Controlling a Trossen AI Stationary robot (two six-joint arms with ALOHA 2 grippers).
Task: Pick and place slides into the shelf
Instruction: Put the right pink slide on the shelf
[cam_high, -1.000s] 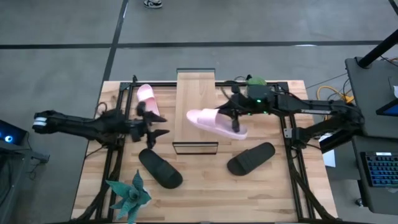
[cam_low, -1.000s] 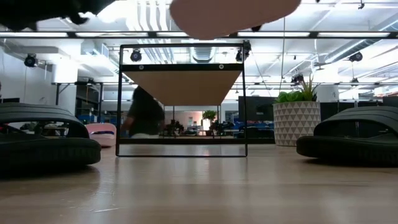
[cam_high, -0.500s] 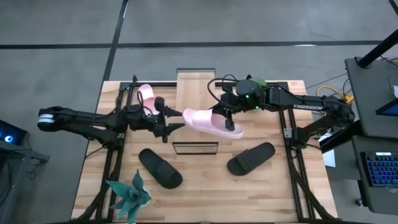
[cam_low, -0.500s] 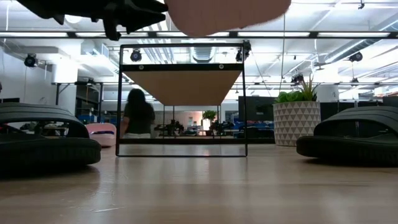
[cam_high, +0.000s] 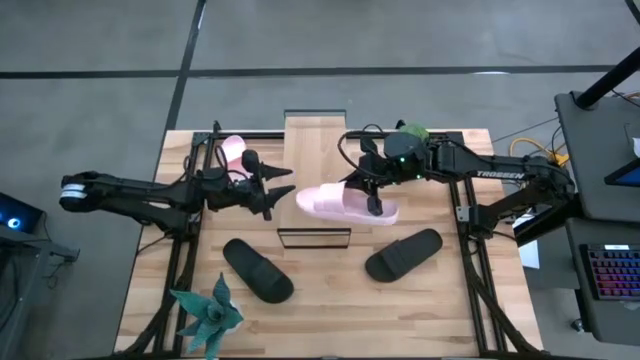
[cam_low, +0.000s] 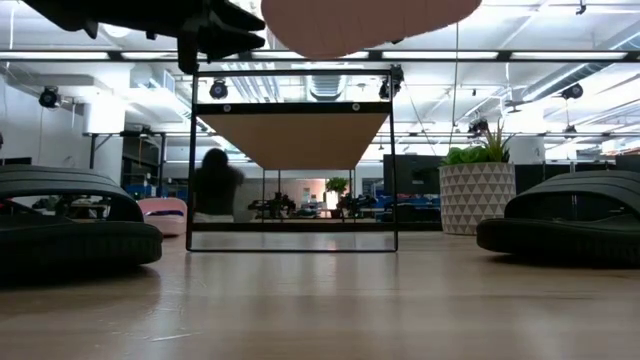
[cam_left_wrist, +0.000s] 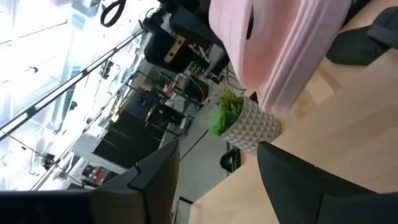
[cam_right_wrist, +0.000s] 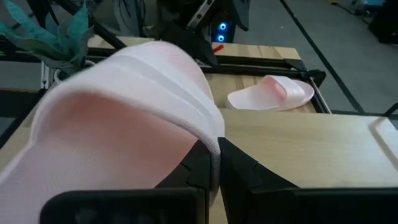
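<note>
A pale pink slide hangs in the air over the shelf's near end, held by my right gripper, which is shut on its strap. My left gripper is open and level, just left of that slide's free end; in the left wrist view the slide shows ahead of the spread fingers. The other pink slide lies sole down by the table's far left, partly behind the left arm. Two black slides rest on the tabletop near the shelf's front. My right gripper pinches the pink slide's strap at its edge between the two fingers, coming from the table's right and slanting down. The slide is lifted clear, lying about level with its sole downward and its free end toward the left gripper.
A teal succulent stands at the near left corner and a potted plant at the far right, behind the right arm. Black frame rails run along both table sides. A person walks in the room beyond.
My left gripper has moved toward the table's right, closing on the held pink slide's free end, and now shows at the top of the low view. The right gripper has kept its hold, and the slide has stayed over the shelf's near end.
</note>
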